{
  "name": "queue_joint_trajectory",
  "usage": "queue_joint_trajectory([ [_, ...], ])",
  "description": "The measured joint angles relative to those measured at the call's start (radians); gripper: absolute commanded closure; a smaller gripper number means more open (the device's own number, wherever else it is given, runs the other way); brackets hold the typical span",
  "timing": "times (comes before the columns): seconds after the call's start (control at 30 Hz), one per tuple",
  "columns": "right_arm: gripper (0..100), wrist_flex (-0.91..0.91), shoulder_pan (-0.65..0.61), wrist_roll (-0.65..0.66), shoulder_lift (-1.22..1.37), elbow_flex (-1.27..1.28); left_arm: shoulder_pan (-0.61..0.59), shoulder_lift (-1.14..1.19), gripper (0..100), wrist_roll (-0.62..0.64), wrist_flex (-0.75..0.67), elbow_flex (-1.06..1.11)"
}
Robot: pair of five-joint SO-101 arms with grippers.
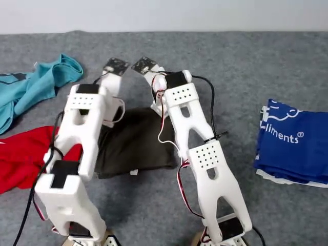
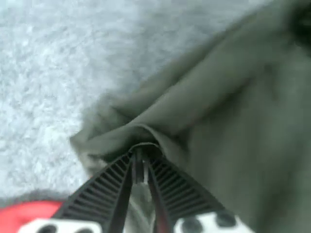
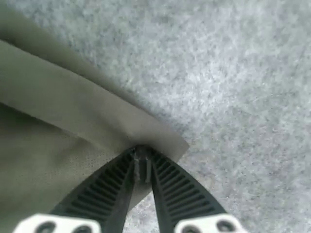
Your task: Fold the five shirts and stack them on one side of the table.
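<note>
A dark olive shirt [image 1: 134, 142] lies folded on the grey felt in the middle of the table, between my two arms. My left gripper [image 2: 140, 162] is shut on a bunched fold of the olive shirt [image 2: 218, 121] near its edge. My right gripper [image 3: 142, 162] is shut on a flat corner of the olive shirt [image 3: 63, 111]. A red shirt [image 1: 23, 156] lies crumpled at the left. Behind it, at the far left, lies a teal shirt [image 1: 36, 84]. A folded blue shirt [image 1: 294, 141] rests on something white at the right edge.
The grey felt [image 1: 246, 66] covers the whole table. Cables run along both white arms, and two small dark camera boards are mounted on the arms behind the grippers. Bare felt stretches between the olive shirt and the blue stack.
</note>
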Motion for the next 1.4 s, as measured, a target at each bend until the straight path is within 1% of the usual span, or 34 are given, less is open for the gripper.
queue_joint_trajectory([
  [0.13, 98.9, -0.003, 0.005, 0.0, 0.0, 0.0, -0.063, 0.054, 99, 0.0, 0.0, -0.011],
  [0.27, 98.9, -0.003, 0.015, 0.0, 0.0, 0.0, -0.147, 0.055, 99, -0.006, 0.002, -0.014],
  [0.4, 98.9, -0.003, 0.02, 0.0, 0.0, 0.0, -0.166, -0.014, 99, -0.014, 0.043, -0.031],
  [0.5, 98.9, -0.003, 0.02, 0.0, 0.0, 0.0, -0.13, -0.107, 99, -0.015, 0.075, -0.035],
  [0.63, 98.9, -0.003, 0.02, 0.0, 0.0, 0.0, -0.029, -0.203, 99, -0.012, 0.095, -0.035],
  [0.7, 98.9, -0.003, 0.02, 0.0, 0.0, 0.0, 0.026, -0.218, 99, 0.017, 0.092, -0.035],
  [0.83, 98.9, -0.003, 0.02, 0.0, 0.0, 0.0, 0.106, -0.198, 99, 0.038, 0.037, -0.035],
  [1.0, 98.9, -0.003, 0.02, 0.0, 0.0, 0.0, 0.118, -0.046, 99, 0.041, -0.023, -0.037],
  [1.07, 98.9, -0.003, 0.02, 0.0, 0.0, 0.0, 0.1, 0.018, 99, 0.041, -0.038, -0.037],
  [1.17, 98.9, -0.003, 0.02, 0.0, 0.0, 0.0, 0.037, 0.071, 99, 0.041, -0.044, -0.037],
  [1.27, 98.9, -0.003, 0.02, 0.0, 0.0, 0.0, -0.04, 0.074, 99, 0.032, -0.04, -0.037],
  [1.4, 98.9, -0.003, 0.02, 0.0, 0.0, 0.0, -0.12, 0.054, 99, -0.023, -0.011, -0.037],
])
